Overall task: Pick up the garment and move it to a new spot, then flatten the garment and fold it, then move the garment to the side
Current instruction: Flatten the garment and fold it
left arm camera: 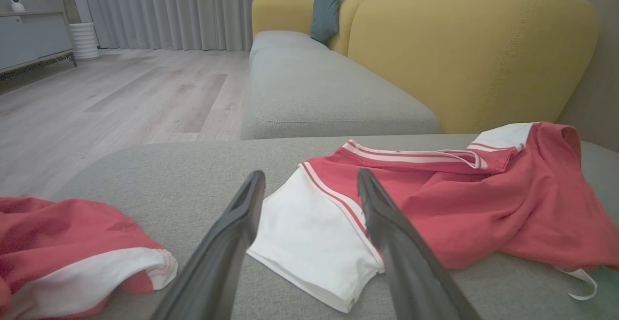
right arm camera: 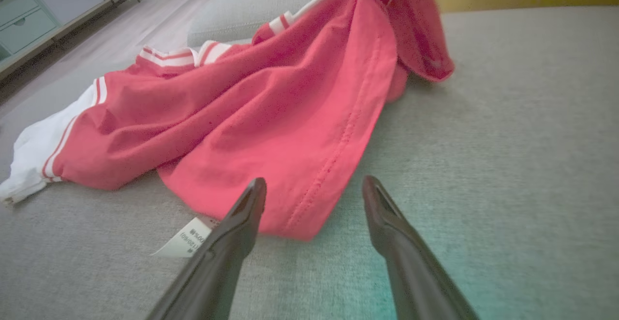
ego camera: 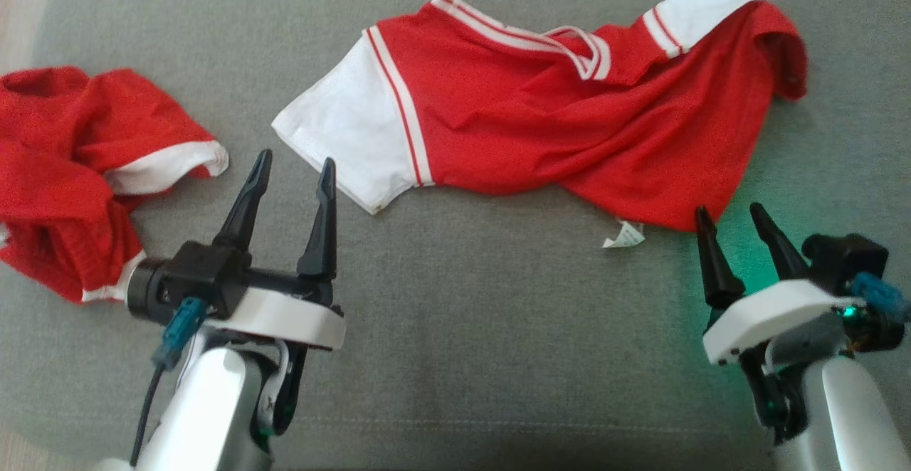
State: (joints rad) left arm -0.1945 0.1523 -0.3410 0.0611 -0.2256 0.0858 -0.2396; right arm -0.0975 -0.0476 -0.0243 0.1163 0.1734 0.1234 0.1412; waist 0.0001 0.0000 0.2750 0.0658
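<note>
- reaching toward the garment [ego camera: 555, 115] looks like the step in hand: the red shirt with white sleeves lies rumpled and twisted across the far middle of the grey seat cushion [ego camera: 455, 329], not yet flat, so i judge that flattening comes next.
- the left gripper [ego camera: 296, 158] hangs with its fingers spread and nothing between them, just beside the near white sleeve [ego camera: 349, 136] but apart from it.
- the right gripper [ego camera: 729, 208] is likewise parted and empty, with its tips close to the red hem corner [right arm camera: 300, 223], beside the care label [ego camera: 625, 235].
- the next move probably calls for each gripper to pinch its near corner, sleeve and hem, then draw the cloth outward and toward the robot to take out the twist; the far sleeve is folded up at the back and may need a second pull.
- thin jersey cloth will likely bunch against the woven cushion, so a low, shallow pinch seems wise.
- a second red garment [ego camera: 71, 165] with white trim sits heaped well to the left.
- beyond the cushion there is a yellow sofa back [left arm camera: 464, 54], a teal pillow [left arm camera: 326, 6], a pale wood floor [left arm camera: 121, 93] and grey curtains [left arm camera: 193, 6].
</note>
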